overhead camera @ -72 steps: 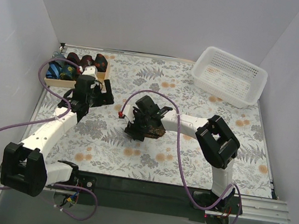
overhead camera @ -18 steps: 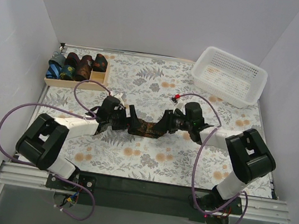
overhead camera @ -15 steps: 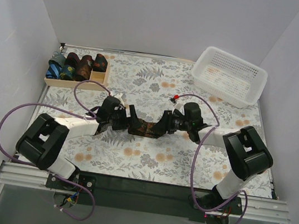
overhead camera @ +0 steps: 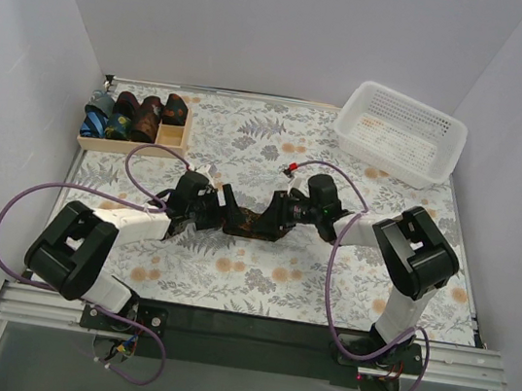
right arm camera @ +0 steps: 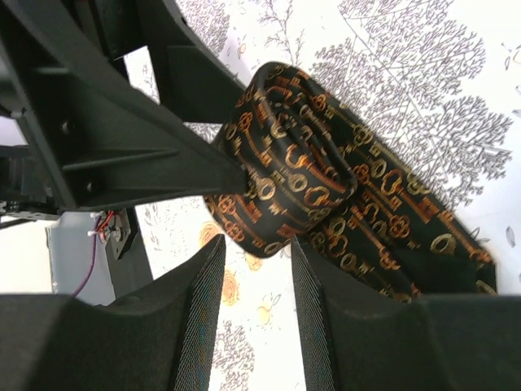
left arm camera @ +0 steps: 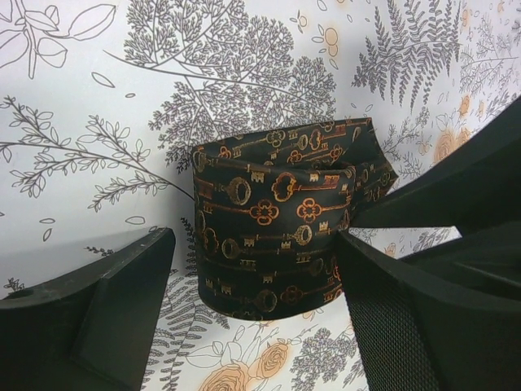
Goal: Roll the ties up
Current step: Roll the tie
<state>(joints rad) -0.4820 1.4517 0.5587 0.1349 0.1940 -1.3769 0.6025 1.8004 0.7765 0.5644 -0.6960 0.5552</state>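
Left gripper stands spread astride the dark, key-patterned fabric necktie, rolled at centre; you likely place it so to stop the coil unwinding. Right gripper, narrowly parted, meets the roll from the right, pinching nothing visible.

Counts on the worktop
One key-patterned tie, about seven rolled ties in one wooden tray, one white basket.
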